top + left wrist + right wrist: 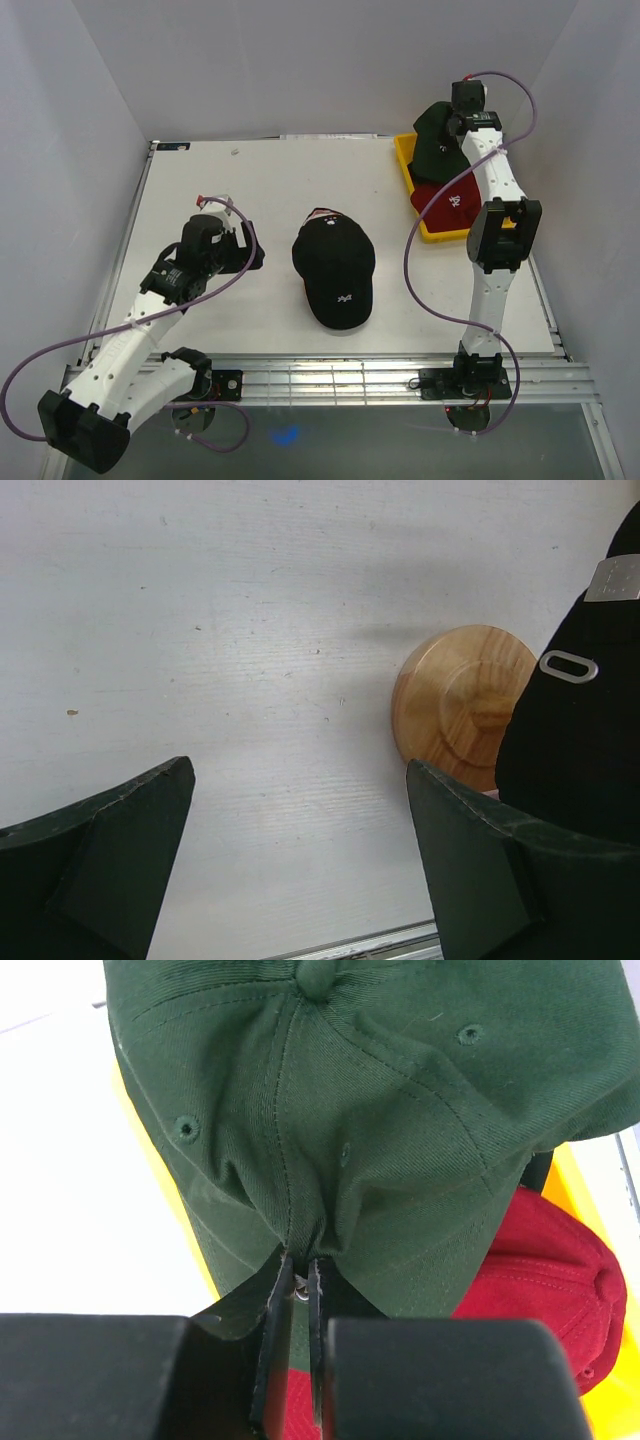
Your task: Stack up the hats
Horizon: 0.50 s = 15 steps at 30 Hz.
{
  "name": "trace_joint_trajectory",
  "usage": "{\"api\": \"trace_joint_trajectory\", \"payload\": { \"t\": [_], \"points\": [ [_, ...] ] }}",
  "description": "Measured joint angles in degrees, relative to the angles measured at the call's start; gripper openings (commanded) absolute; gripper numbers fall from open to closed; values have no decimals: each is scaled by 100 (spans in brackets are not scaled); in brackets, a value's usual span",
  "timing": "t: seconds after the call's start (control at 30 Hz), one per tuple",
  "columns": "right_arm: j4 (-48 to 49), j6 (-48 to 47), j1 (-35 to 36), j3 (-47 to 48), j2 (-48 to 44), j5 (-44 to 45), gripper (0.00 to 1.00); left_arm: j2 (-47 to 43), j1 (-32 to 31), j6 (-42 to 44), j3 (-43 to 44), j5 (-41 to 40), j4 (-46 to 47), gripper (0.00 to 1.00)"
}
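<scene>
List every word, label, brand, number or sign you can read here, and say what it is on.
No text is legible.
Pale logo on the black cap: too small to read.
White logo on the red cap: too small to read.
Silver tag on the black cap: blurred, unreadable.
The dark green cap: no marking shows.
</scene>
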Motion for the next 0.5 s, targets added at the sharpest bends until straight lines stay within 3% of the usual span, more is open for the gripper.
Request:
{"api": "trace_joint_trajectory", "payload": {
  "t": [0.27, 0.5],
  "points": [
    [-55, 2, -26, 76, -415, -363, 8, -170, 0, 0, -116, 0, 136, 98],
    [-140, 22, -26, -221, -1781, -1016, 8, -258, 0, 0, -192, 0, 173, 98]
  ]
}}
